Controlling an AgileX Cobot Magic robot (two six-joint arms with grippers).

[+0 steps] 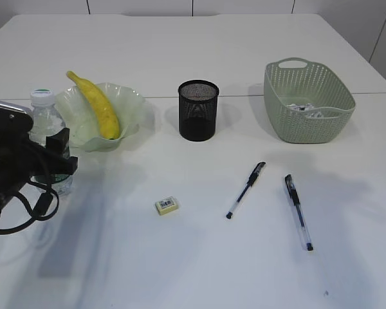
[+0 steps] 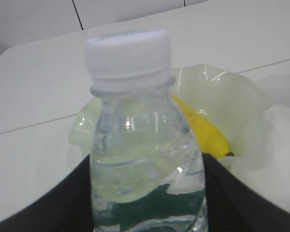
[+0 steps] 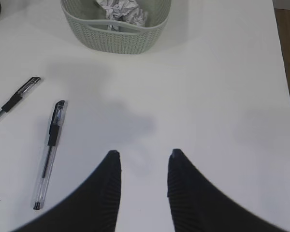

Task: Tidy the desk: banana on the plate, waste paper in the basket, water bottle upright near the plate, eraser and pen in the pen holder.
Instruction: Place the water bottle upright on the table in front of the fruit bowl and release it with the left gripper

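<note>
The clear water bottle [image 1: 46,122] with its white cap stands upright just left of the pale green plate [image 1: 132,103]. My left gripper [image 1: 59,154] is shut on the bottle [image 2: 145,145], a black finger pressed against each side. The banana [image 1: 100,106] lies on the plate [image 2: 241,96]. Crumpled waste paper [image 3: 123,10] sits inside the green basket [image 1: 309,103]. Two pens [image 1: 246,189] [image 1: 298,209] and a yellow eraser [image 1: 166,205] lie on the table in front of the black mesh pen holder [image 1: 198,111]. My right gripper [image 3: 144,153] hovers open over bare table, right of a pen [image 3: 49,152].
The table is white, with a seam running behind the plate and holder. Its right edge [image 3: 280,72] shows in the right wrist view, with brown floor beyond. The left arm's cables hang at the near left of the exterior view.
</note>
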